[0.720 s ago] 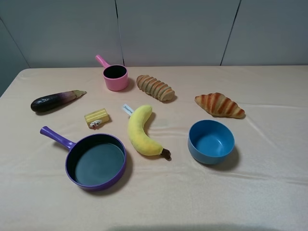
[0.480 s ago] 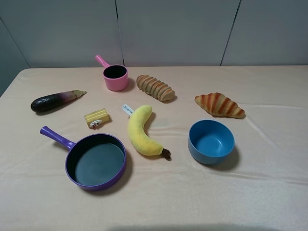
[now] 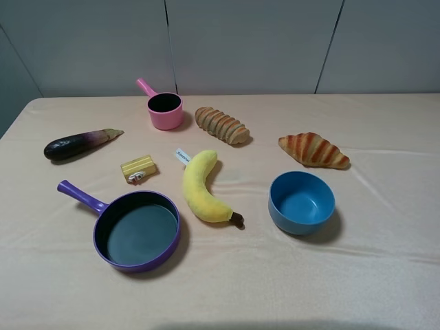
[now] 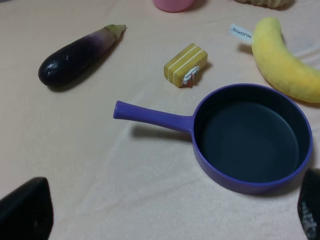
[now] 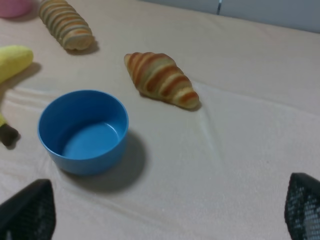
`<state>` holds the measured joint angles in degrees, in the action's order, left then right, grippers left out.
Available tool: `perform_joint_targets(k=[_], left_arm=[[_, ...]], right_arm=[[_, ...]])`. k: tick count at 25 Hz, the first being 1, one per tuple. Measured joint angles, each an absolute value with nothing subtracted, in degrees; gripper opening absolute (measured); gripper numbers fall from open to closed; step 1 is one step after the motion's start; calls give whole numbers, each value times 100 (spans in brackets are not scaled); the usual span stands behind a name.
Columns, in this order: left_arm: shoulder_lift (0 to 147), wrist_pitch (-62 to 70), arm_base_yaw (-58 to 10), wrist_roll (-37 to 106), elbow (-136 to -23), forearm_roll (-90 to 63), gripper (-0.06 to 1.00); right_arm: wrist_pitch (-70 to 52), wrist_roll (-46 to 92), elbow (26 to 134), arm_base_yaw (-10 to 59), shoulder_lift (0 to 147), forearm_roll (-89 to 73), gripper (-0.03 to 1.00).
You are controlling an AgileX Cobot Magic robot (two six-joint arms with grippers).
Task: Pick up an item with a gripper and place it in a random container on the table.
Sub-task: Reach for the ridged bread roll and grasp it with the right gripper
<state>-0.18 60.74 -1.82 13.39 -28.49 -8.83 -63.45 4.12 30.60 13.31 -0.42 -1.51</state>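
Note:
The tan-brown ridged bread loaf [image 3: 221,125] lies at the back middle of the table, right of the pink pot; it also shows in the right wrist view [image 5: 66,23]. The purple frying pan [image 3: 141,234] sits empty at the front left, handle pointing back-left; it also shows in the left wrist view [image 4: 250,135]. Neither gripper shows in the exterior high view. My left gripper [image 4: 167,215] is open and empty, short of the pan. My right gripper [image 5: 165,212] is open and empty, short of the blue bowl. Only the dark fingertips [image 4: 25,212] show at the frame corners.
A yellow banana [image 3: 203,187] lies between the pan and a blue bowl [image 3: 301,202]. An orange-striped croissant [image 3: 314,150] is at the back right. A pink pot [image 3: 164,110], an eggplant [image 3: 77,144] and a small yellow block [image 3: 138,168] are on the left half.

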Motion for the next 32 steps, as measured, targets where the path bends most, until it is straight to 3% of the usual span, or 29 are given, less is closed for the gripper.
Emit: perform_joint_targets(k=[32], left_arm=[[-18, 6074, -182, 1339, -2849, -883, 99]], right_arm=[[-6355, 412, 3060, 1331, -42, -133, 69]])
